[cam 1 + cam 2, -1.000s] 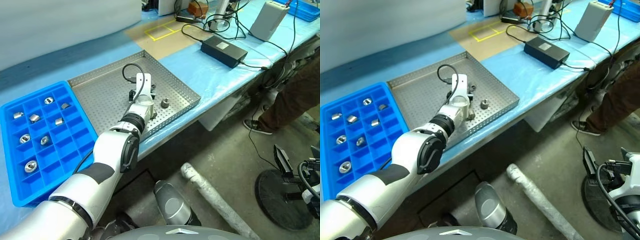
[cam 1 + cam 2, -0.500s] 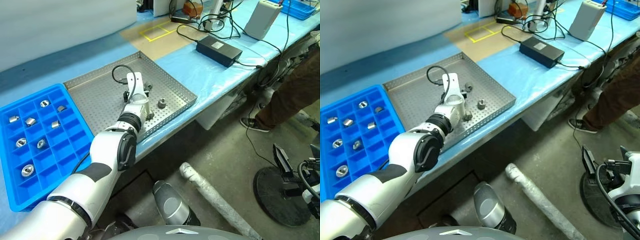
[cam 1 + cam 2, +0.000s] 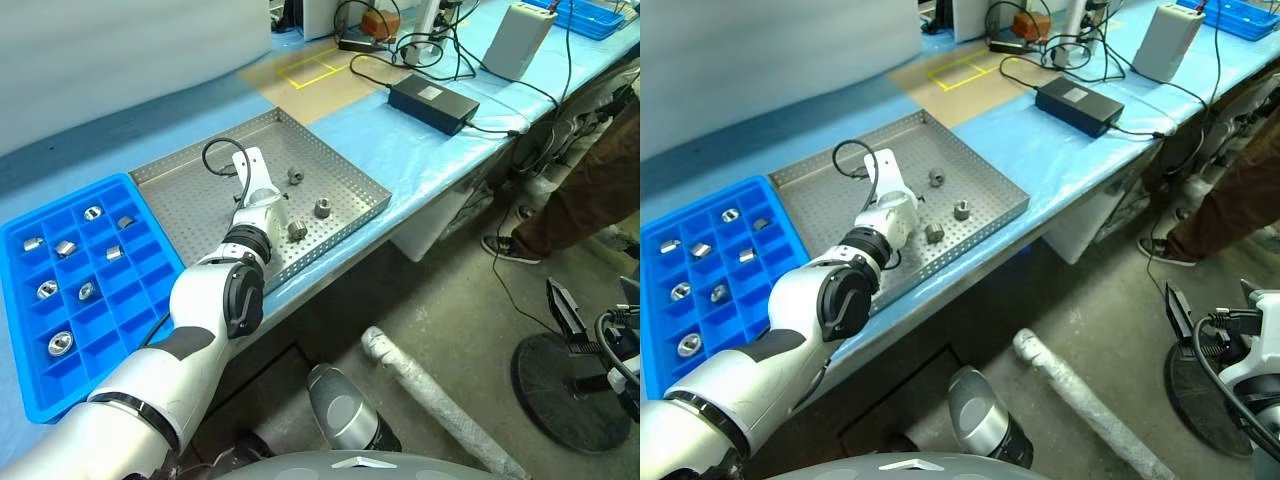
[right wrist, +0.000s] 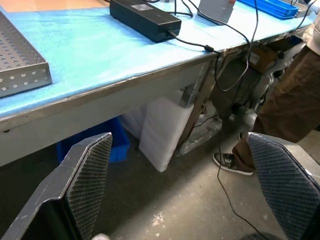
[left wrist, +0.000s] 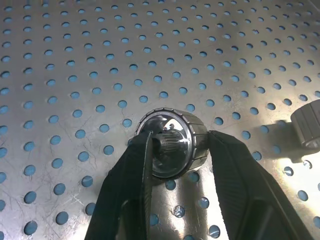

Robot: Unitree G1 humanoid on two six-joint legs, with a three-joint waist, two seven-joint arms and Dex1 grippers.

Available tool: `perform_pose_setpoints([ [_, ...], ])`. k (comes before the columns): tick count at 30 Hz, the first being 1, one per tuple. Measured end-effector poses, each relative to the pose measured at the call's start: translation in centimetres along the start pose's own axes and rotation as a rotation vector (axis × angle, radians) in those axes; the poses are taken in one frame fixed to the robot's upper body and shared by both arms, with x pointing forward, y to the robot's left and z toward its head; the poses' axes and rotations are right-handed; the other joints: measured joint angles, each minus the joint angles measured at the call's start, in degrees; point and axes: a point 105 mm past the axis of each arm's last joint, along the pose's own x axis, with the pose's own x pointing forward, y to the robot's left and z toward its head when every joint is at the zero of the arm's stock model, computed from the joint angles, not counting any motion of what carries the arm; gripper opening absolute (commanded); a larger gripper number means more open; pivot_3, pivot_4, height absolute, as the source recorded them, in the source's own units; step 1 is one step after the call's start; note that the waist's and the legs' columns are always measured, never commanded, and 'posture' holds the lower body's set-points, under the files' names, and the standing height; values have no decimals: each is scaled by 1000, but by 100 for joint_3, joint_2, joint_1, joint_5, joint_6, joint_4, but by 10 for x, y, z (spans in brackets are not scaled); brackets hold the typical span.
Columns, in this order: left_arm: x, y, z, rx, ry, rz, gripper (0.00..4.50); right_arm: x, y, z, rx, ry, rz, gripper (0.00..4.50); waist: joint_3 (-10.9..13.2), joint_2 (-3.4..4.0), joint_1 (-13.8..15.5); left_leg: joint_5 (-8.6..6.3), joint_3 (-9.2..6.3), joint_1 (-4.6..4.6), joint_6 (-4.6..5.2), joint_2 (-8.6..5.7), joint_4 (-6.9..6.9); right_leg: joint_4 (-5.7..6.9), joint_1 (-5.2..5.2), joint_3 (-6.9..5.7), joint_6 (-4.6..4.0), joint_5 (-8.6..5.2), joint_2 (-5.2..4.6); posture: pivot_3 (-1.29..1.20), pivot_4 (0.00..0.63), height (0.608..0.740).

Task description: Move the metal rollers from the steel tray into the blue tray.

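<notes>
Roller (image 5: 172, 145) clamped in left pincer (image 5: 175, 150), on steel tray (image 5: 75, 60)

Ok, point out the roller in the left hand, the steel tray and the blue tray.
roller (image 5: 172, 142): left wrist view, its shiny end face.
left hand (image 5: 175, 150): left wrist view, between its fingertips.
steel tray (image 3: 345, 170): left eye view, bare perforated floor.
blue tray (image 3: 120, 300): left eye view, empty compartment.

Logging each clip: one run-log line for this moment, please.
left gripper: shut on metal roller | right gripper: open | steel tray: three rollers loose | blue tray: eight rollers
</notes>
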Motion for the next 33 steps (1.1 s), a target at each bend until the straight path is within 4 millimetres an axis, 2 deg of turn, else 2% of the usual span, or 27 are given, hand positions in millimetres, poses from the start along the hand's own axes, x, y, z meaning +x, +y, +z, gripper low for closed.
perform_pose_setpoints([
  [4,1,-4,6,19,-32,-82,1350,9,11,3,19,-23,49,4500,5,-5,14,-2,-4,-17,3,-17,0,0,-1,6,1,1,-8,-1022,150,740],
  [7,0,-16,11,26,-72,-211,1350,20,23,8,34,-47,105,4500,12,-11,31,-8,-4,-53,16,-25,0,1,-9,9,-1,6,-11,-925,150,740],
  [8,-2,-21,15,25,-95,-262,1350,24,25,8,41,-48,121,4500,14,-15,51,-11,-5,-64,23,-28,0,2,-17,9,-37,33,-13,-903,150,740],
  [12,-12,-37,53,12,-239,-442,1350,49,44,12,69,-67,226,4500,28,-29,165,-11,-3,-81,64,-33,2,14,-47,12,-38,43,-20,-735,150,740],
  [14,-15,-31,73,23,-314,-475,1350,66,58,16,84,-81,303,4500,30,-35,236,-13,-2,-73,72,-32,9,30,-43,11,-32,47,-22,-647,150,740],
  [18,-23,-24,95,-4,-406,-591,1350,95,84,22,126,-95,434,4500,48,-61,576,-14,-3,-71,79,-29,59,103,-44,7,-39,43,-28,-454,150,740],
  [21,-32,-15,104,-20,-472,-699,1350,114,115,32,152,-113,572,4500,51,-67,933,-3,-3,-68,94,-20,80,121,-40,8,-57,50,-26,-341,150,740],
  [24,-40,3,100,0,-499,-759,1350,127,144,35,164,-109,700,4500,58,-78,1414,16,-3,-68,110,-18,104,198,-63,11,-93,52,-30,-188,150,740],
  [28,-65,53,83,68,-516,-725,1350,143,181,35,163,-99,881,4500,67,-92,2090,45,-3,-71,94,8,105,263,-87,4,-143,41,-20,-54,150,740],
  [31,-87,70,72,117,-492,-717,1350,153,196,39,154,-112,955,4500,74,-100,2862,75,-5,-82,70,20,109,329,-122,2,-190,17,-10,18,150,740],
  [33,-103,78,70,172,-505,-716,1350,156,209,45,145,-130,1011,4500,75,-100,3479,89,-5,-79,48,23,109,398,-153,15,-303,-22,-1,59,150,740],
])
